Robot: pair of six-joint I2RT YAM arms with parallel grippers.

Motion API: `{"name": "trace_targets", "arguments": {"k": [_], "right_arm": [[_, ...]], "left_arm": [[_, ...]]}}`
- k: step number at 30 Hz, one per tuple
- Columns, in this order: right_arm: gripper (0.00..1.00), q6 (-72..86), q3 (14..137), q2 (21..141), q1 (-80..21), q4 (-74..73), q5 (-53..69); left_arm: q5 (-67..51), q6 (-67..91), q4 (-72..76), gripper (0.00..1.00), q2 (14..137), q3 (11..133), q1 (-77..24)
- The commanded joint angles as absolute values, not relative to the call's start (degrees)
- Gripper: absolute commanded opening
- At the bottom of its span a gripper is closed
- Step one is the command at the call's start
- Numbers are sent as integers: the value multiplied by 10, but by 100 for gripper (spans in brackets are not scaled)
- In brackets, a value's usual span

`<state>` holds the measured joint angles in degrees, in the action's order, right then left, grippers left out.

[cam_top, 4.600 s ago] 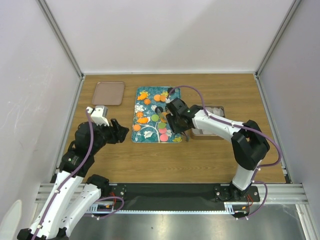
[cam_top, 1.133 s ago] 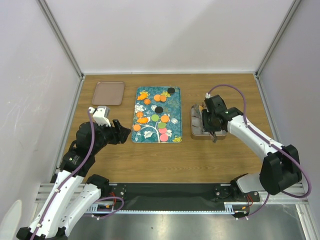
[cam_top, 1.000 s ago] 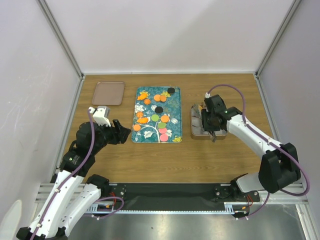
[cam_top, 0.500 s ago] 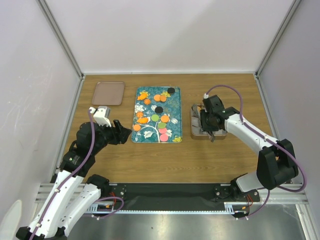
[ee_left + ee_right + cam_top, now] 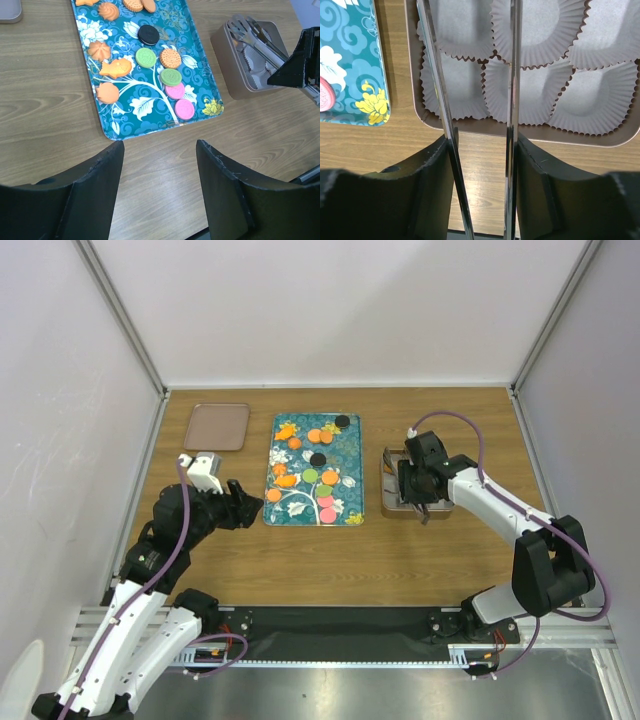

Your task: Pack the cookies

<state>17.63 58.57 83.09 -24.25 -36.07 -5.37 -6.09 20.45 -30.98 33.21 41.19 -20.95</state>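
Most of the cookies [image 5: 146, 57], round ones in orange, black, green and pink, lie scattered on the teal floral tray [image 5: 145, 107] in the middle of the bench [image 5: 50, 100], none of them gripped. Two pink ones sit nearest the tray's front right corner, with green and orange ones just behind them. The left pincer [image 5: 159, 145] hovers off the tray's near left corner, spread wide and holding nothing. The right pincer [image 5: 482, 142] hangs over the near left part of the tin [image 5: 411, 50] that stands just right of the tray. It appears to clasp a pair of metal tongs [image 5: 512, 75], whose blades stand apart with nothing between them. Below them the white paper cups [image 5: 600, 100] show no cookie but an orange one at the back left.
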Motion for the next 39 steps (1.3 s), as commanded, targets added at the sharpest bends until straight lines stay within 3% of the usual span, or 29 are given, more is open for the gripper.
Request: {"name": "trace_targets", "arguments": {"k": [1,19,29,39], "right_arm": [[51,181,588,829,-241,-337,-60],[49,178,657,736,-255,-407,-62],[50,171,719,844,-372,-408,-74],[53,168,760,968,-420,-385,-62]], "left_arm": [[-54,195,-296,65,329,410,-215],[-49,197,-296,66,323,410,-221],[-40,198,-299,66,319,410,-227],[-37,198,-299,66,318,410,-229]]}}
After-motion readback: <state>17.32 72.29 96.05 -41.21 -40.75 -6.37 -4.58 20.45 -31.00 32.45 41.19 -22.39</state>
